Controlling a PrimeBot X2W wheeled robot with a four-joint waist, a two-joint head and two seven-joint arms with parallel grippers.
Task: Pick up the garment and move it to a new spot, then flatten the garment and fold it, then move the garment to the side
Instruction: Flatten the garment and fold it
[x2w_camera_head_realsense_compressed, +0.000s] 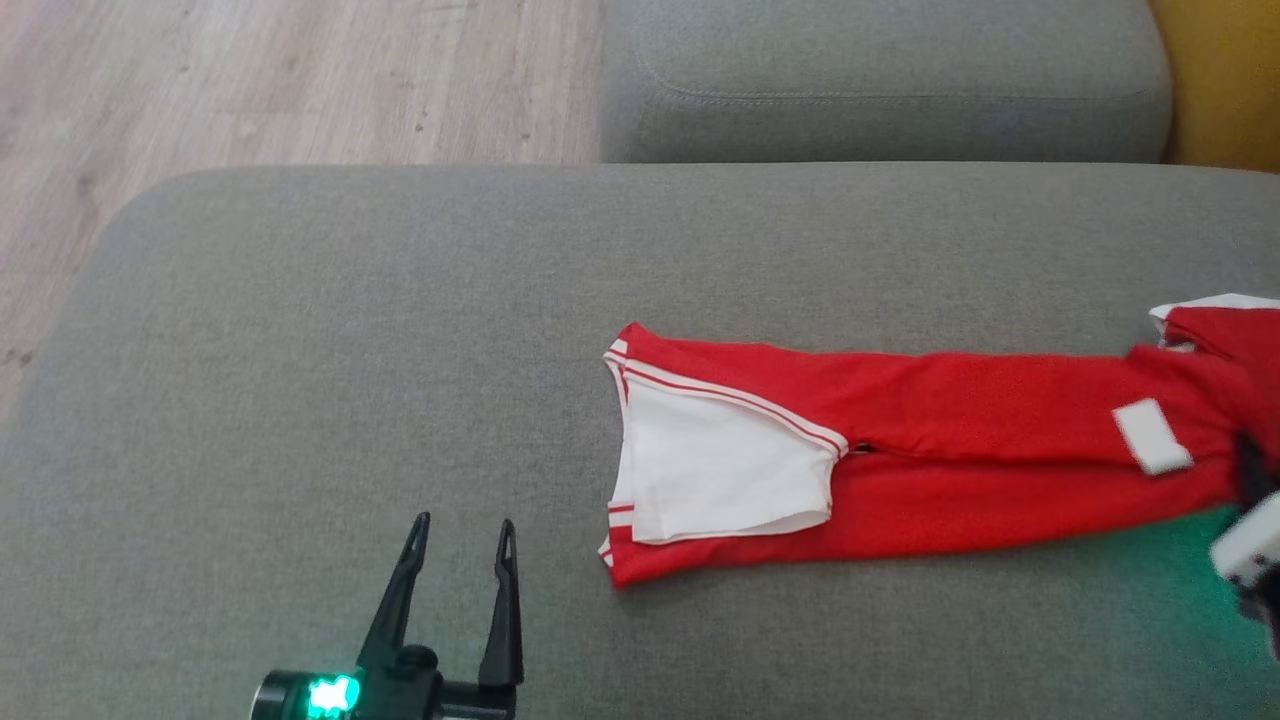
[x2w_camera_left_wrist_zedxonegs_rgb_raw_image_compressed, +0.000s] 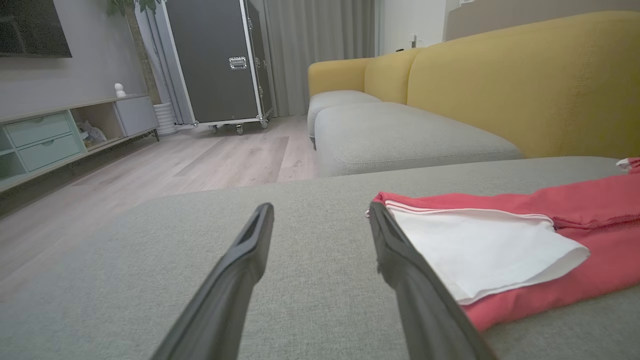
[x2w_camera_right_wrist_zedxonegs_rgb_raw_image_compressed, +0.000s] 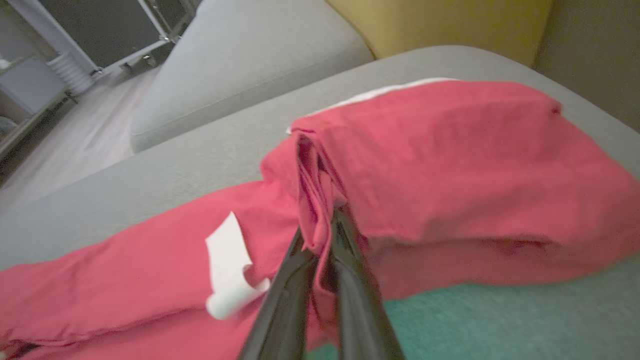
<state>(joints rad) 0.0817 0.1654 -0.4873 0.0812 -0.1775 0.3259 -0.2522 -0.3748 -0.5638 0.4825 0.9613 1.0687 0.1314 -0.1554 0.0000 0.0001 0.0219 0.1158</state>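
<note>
1. Garment (x2w_camera_head_realsense_compressed: 950, 430), red with white panels, lies stretched long across the grey cushion (x2w_camera_head_realsense_compressed: 350, 350), from mid-cushion out to the right edge of my head view.
2. White lining at its left end is turned out. A white label (x2w_camera_head_realsense_compressed: 1152, 436) sits near the right end.
3. My right claw (x2w_camera_right_wrist_zedxonegs_rgb_raw_image_compressed: 322, 235) is clenched on a bunched red fold of the garment, with fabric pinched between both fingers.
4. My left claw (x2w_camera_head_realsense_compressed: 465, 522) is released, fingers spread, over bare cushion left of the garment's white end, apart from it.
5. Wood floor (x2w_camera_head_realsense_compressed: 250, 80) lies beyond the cushion, with a second grey cushion (x2w_camera_head_realsense_compressed: 880, 80) behind.
</note>
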